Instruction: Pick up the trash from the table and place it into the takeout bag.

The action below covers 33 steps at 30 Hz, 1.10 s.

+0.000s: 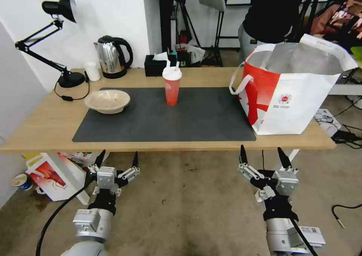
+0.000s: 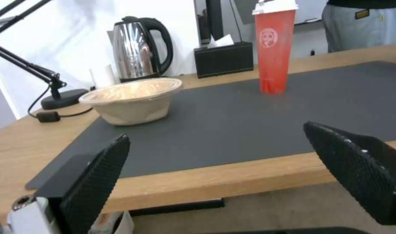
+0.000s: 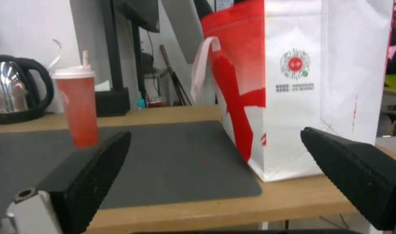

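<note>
Both claws are held in front of the counter's near edge, above the height of its top, with fingers spread apart and nothing between them: the left claw (image 1: 116,161) in front of the mat's left end, the right claw (image 1: 263,158) in front of the takeout bag (image 1: 290,94). That reads as a ready stance, each arm already lined up with its own side of the work.

On the dark mat (image 1: 166,116), the red cup (image 1: 172,86) with white lid and straws stands upright near the far middle, and the shallow beige bowl (image 1: 108,100) sits at the far left corner, well apart from the cup. The bag stands open-mouthed at the right end of the counter (image 1: 37,131), foil lining showing, probably so items can be dropped straight in.

From the head camera, the bag's open top and the whole layout are plain. The left wrist camera adds the bowl's side wall and the logo on the cup. The right wrist camera gives the bag's printed side and strap from low down, with the cup beyond.

A kettle (image 1: 112,56), desk lamp (image 1: 56,37) and black tissue box (image 1: 156,65) line the back.
</note>
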Motion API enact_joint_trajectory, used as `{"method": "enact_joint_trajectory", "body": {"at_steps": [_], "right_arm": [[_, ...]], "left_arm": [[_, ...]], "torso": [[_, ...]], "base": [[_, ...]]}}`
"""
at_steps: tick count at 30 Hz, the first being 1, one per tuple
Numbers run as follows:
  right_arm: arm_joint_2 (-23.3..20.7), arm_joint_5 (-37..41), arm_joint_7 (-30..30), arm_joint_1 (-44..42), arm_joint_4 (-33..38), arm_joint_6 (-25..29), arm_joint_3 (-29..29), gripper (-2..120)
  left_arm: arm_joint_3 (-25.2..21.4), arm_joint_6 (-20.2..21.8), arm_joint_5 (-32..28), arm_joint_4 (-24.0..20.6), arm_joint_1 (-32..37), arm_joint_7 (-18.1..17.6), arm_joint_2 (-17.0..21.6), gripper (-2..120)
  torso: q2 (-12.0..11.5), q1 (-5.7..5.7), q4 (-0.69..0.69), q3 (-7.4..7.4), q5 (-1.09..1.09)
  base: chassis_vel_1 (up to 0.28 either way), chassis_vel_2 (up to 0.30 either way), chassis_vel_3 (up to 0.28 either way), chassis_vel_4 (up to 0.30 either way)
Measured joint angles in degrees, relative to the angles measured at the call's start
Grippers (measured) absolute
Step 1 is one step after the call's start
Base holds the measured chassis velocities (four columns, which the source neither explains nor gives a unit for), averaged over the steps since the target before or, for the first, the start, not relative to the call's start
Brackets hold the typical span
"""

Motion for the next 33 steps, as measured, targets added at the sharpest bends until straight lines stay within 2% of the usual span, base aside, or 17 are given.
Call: {"method": "enact_joint_trajectory", "body": {"at_steps": [12, 33], "right_arm": [[2.06, 1.88, 0.91, -0.11, -1.65, -0.48, -2.16, 100], [2.17, 1.27, -0.87, 0.92, -4.71, -0.34, -2.00, 100]], "left_arm": [[0.00, 0.00, 0.00, 0.00, 0.00, 0.00, 0.00, 100], [0.00, 0.00, 0.00, 0.00, 0.00, 0.00, 0.00, 100]], "torso": [[0.00, 0.00, 0.00, 0.00, 0.00], [0.01, 0.00, 0.00, 0.00, 0.00]], "base": [[0.000, 0.000, 0.000, 0.000], [0.000, 0.000, 0.000, 0.000]]}}
